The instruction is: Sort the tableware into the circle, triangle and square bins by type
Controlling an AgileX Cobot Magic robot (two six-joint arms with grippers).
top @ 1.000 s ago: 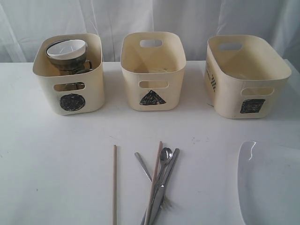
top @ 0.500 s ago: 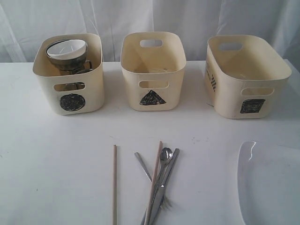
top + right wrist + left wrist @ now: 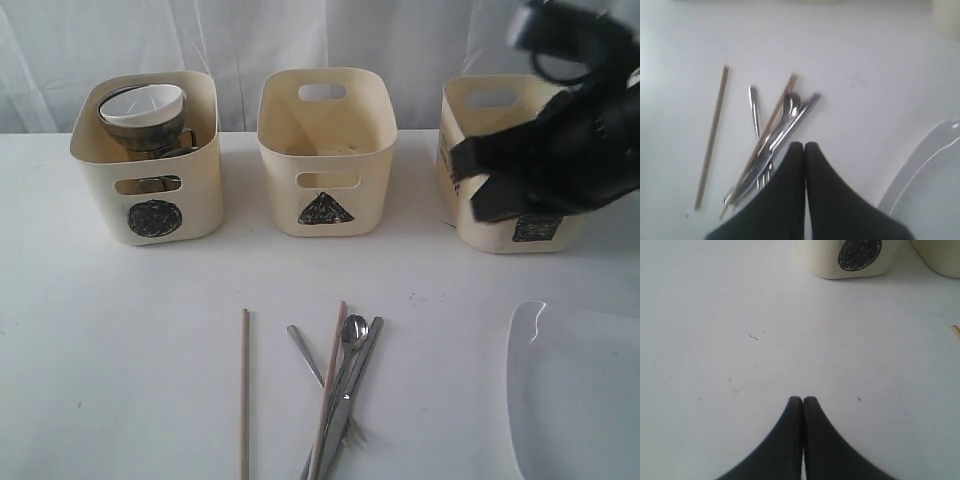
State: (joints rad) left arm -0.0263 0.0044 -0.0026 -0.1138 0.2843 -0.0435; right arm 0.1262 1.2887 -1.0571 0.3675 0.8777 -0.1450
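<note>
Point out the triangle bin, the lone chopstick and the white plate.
triangle bin (image 3: 370,195), exterior view, front wall.
lone chopstick (image 3: 244,395), exterior view, mid-shaft.
white plate (image 3: 580,400), exterior view, bare face.

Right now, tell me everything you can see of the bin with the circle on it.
The circle bin is a cream plastic tub with rounded corners, a cut-out handle slot in its front and a black scribbled circle below the slot. It stands upright on the white table, leftmost of three, apart from the triangle bin. Inside, a white bowl sits atop steel ware, reaching about rim height.
</note>
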